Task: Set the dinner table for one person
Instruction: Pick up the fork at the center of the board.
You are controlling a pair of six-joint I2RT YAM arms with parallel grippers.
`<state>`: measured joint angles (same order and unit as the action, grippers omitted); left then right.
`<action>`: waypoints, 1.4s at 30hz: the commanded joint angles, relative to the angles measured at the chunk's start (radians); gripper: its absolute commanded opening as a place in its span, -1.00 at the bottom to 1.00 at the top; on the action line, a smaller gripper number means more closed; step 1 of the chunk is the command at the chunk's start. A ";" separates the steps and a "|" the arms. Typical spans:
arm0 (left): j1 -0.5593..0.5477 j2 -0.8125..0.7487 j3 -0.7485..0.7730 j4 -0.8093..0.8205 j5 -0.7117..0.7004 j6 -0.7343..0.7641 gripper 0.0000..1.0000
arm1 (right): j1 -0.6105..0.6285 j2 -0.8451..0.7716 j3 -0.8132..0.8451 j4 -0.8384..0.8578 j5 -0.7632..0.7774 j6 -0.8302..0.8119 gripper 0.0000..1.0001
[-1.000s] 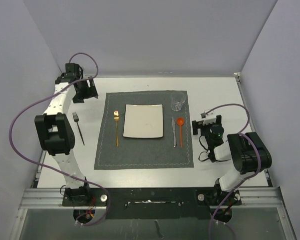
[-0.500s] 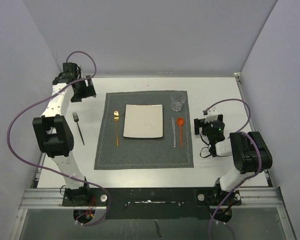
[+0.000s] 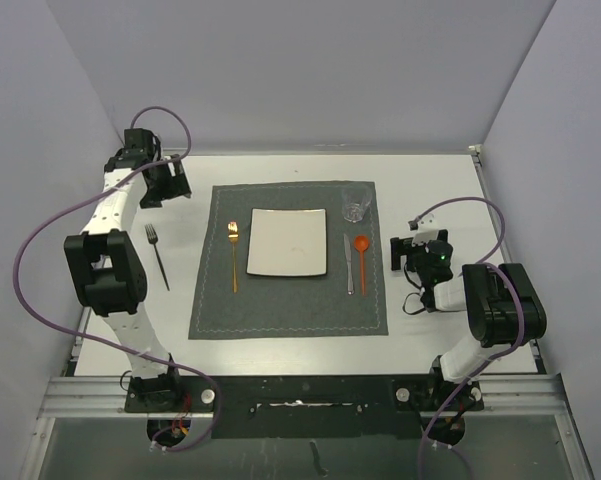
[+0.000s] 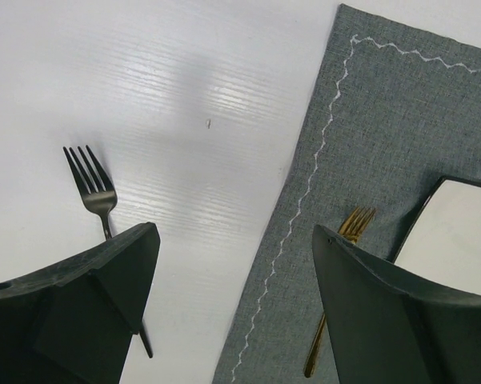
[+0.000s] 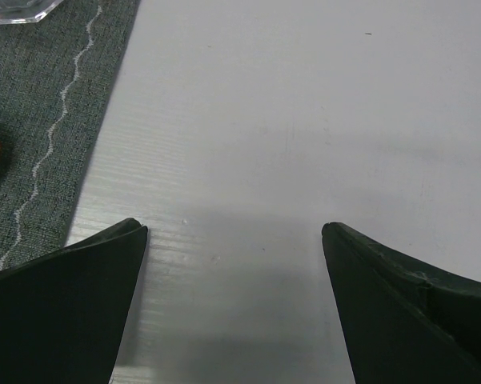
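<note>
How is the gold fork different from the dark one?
The gold fork is shiny yellow; the dark fork is grey. The gold fork lies on the placemat beside the plate; the dark fork lies off it on the bare dinner table. Both point their prongs away from the robot.

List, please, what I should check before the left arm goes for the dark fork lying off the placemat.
1. The left fingers open and empty: ok, nothing between them.
2. The right fingers open, empty, over bare dinner table beside the placemat: ok.
3. The dark fork free: ok, flat on the table, apart from the placemat, nothing on it.
4. Room on the placemat left of the gold fork: ok, a bare strip shows.
5. The left fingers lined up over the dark fork: not ok, they sit beyond its tines.
6. Their height above the table: not ok, still well above the fork.
</note>
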<state>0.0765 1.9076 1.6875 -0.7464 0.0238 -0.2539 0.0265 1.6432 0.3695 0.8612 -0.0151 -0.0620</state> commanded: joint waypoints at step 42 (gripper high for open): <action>0.188 0.371 0.170 -0.088 -0.171 -0.080 0.40 | -0.004 -0.019 0.027 0.042 -0.012 0.011 0.96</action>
<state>0.2493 2.2250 1.8519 -0.8379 -0.1364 -0.3290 0.0265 1.6432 0.3702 0.8581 -0.0193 -0.0612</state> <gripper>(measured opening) 0.714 0.977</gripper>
